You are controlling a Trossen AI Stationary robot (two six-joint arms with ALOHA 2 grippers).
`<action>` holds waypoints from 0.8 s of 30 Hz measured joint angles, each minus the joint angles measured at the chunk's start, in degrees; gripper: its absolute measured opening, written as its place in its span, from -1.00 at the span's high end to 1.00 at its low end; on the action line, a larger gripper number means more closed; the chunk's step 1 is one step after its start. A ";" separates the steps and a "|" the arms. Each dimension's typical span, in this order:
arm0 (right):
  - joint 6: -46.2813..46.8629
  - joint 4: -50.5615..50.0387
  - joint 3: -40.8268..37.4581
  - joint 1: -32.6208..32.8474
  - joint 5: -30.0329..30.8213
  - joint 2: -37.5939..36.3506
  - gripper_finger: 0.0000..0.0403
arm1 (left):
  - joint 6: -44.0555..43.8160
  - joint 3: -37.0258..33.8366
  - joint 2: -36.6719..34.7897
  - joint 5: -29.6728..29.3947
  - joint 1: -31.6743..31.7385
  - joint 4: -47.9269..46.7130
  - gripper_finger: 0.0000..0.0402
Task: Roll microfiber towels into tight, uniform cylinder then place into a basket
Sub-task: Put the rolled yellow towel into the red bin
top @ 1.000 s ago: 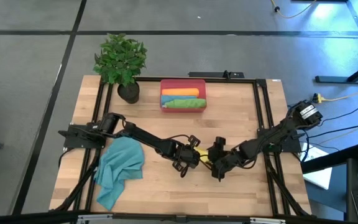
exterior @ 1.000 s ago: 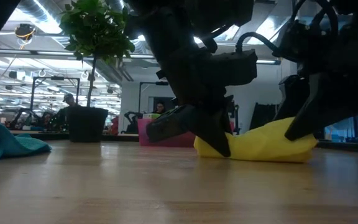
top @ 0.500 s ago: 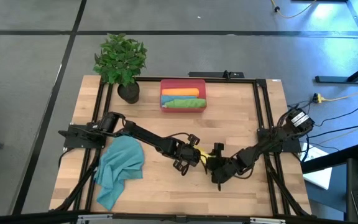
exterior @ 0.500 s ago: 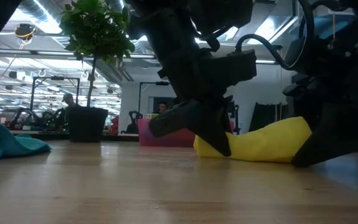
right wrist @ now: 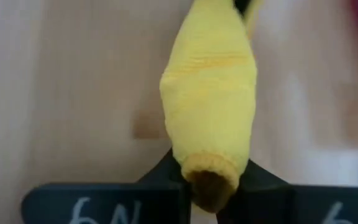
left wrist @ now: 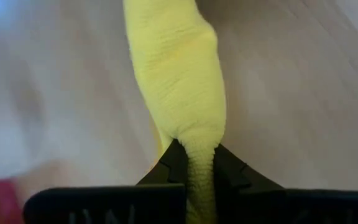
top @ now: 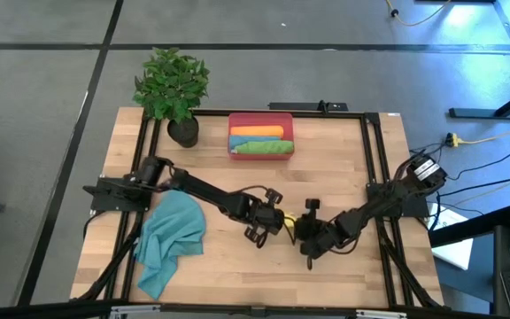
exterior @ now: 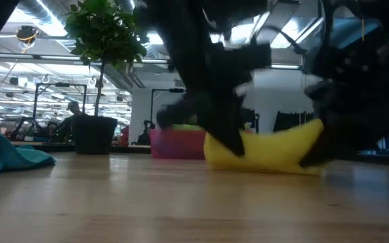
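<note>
- Yellow towel, rolled, mid-bench, just off the surface.
- Left gripper fingers clamped on one end.
- Right gripper fingers clamped on the other end.
- Basket at far edge, holding orange and green rolls.

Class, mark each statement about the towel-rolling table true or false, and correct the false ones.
1. Both end effectors grip the yellow towel. True: left end effector and right end effector each pinch one end.
2. The basket is empty. False: orange and green rolls lie in it.
3. A teal towel lies unrolled near the left arm. True.
4. The plant stands inside the basket. False: it stands beside it.
</note>
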 joint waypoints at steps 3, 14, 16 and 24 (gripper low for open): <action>-3.32 -5.71 2.82 -1.57 3.73 -2.78 0.82 | 0.49 -0.06 -3.83 -1.69 0.81 -2.39 0.92; -24.76 -13.32 6.42 -20.74 2.53 -21.71 0.83 | 5.92 0.11 -16.31 -11.36 8.74 -8.33 0.92; -30.62 -10.06 6.39 -26.19 -0.83 -24.21 0.83 | 8.09 0.11 -17.89 -11.80 11.07 -8.37 0.92; -46.75 3.31 6.35 -47.80 -18.40 -21.83 0.83 | 13.88 0.31 -18.24 -9.82 23.24 -8.45 0.92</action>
